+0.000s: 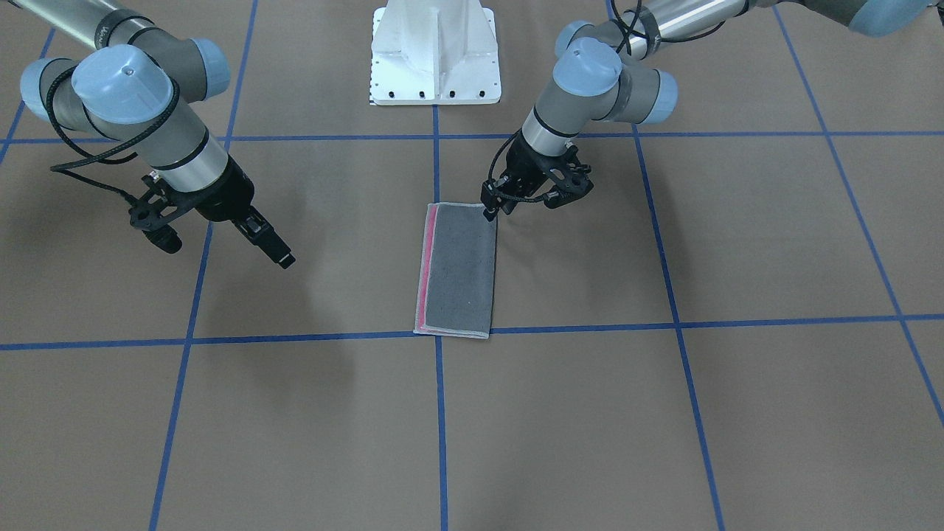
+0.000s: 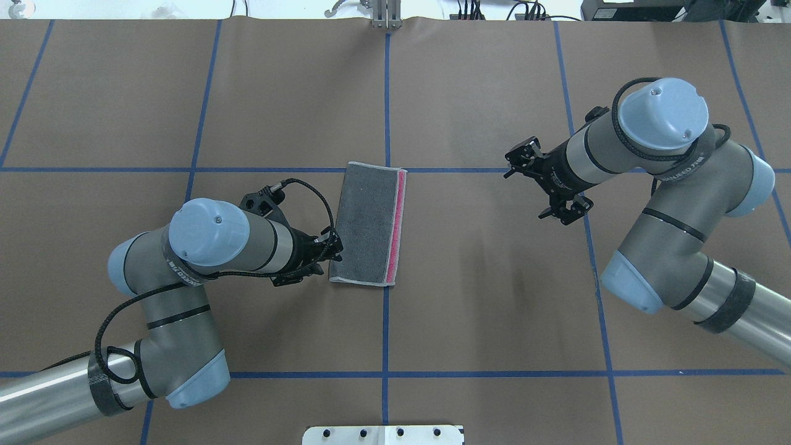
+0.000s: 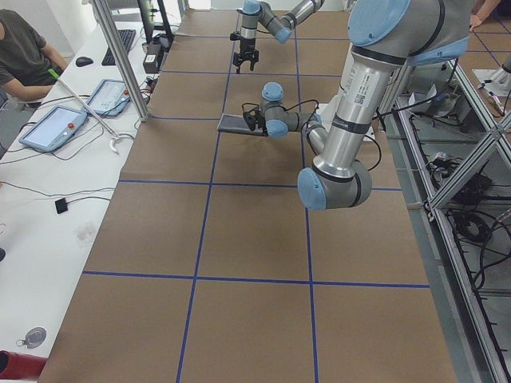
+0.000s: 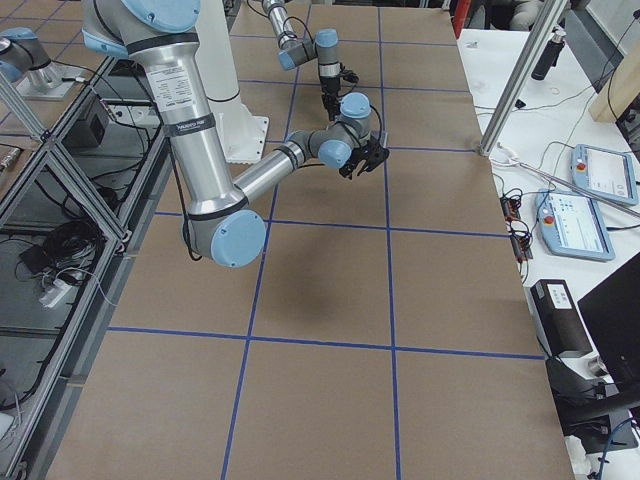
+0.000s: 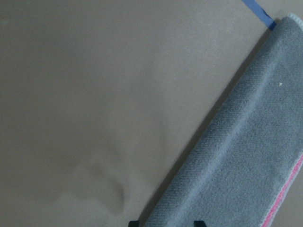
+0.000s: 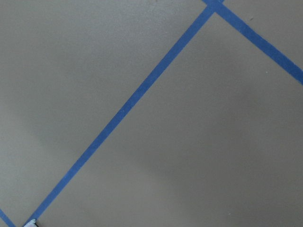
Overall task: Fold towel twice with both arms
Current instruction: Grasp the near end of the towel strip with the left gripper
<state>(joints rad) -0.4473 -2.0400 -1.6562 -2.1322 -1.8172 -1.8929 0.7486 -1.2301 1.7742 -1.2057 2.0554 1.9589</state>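
brown paper [image 1: 737,413] covers the whole table, cut into big squares by blue tape lines [image 1: 441,428]. a white bolted pedestal [image 1: 435,51] stands at the near edge, on the centre line. along the far side runs a white bench [image 3: 40,255] with two teach pendants [image 3: 53,128] lying near each other, a keyboard [image 3: 126,38] and a mouse [image 3: 83,61] further along. a person [image 3: 20,48] sits at it. behind the near edge, cables [image 3: 483,271] trail under a metal frame [image 3: 467,166].
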